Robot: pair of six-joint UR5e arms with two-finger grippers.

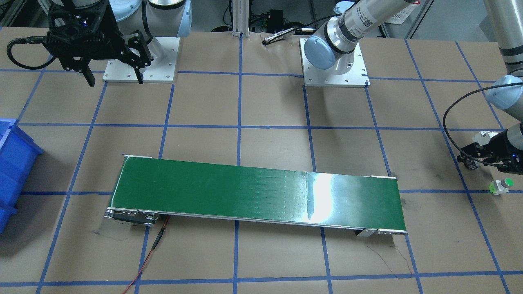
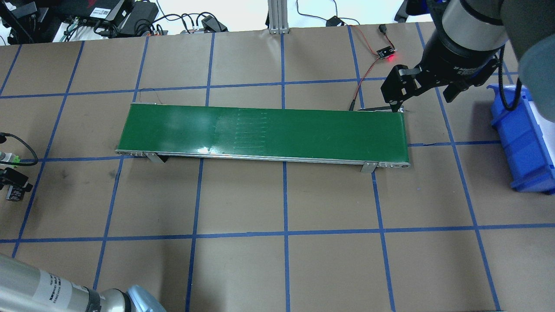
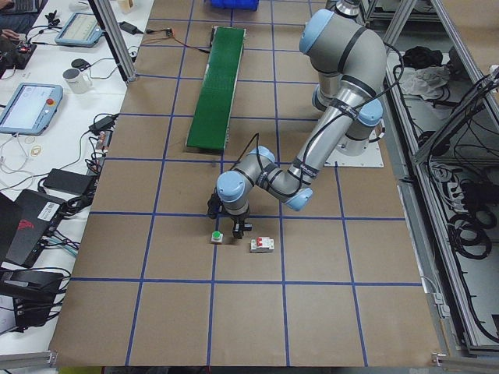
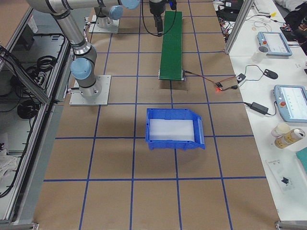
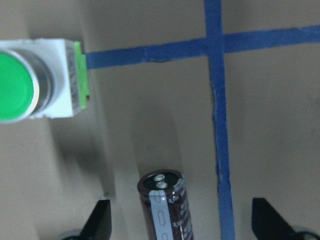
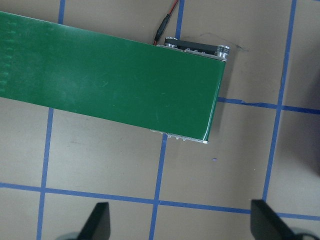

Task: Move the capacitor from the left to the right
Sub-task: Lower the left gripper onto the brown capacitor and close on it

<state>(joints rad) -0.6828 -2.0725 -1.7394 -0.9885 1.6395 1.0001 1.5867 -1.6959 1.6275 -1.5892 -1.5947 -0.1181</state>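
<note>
The capacitor (image 5: pixel 165 207), a stubby dark brown cylinder with a pale stripe and a silvery end, lies on the brown paper. In the left wrist view it sits between the two spread fingers (image 5: pixel 101 220) of my left gripper (image 5: pixel 181 216), with a gap on each side. The left gripper (image 1: pixel 476 161) is low at the table's left end, open, and also shows in the overhead view (image 2: pixel 13 186). My right gripper (image 1: pixel 115 81) is open and empty, held high near the right end of the green conveyor belt (image 2: pixel 264 134).
A green-capped push button (image 5: pixel 20 87) stands just beyond the capacitor. A white breaker with a red switch (image 3: pixel 261 245) lies beside the left gripper. A blue bin (image 2: pixel 524 138) sits past the belt's right end. Blue tape lines cross the paper.
</note>
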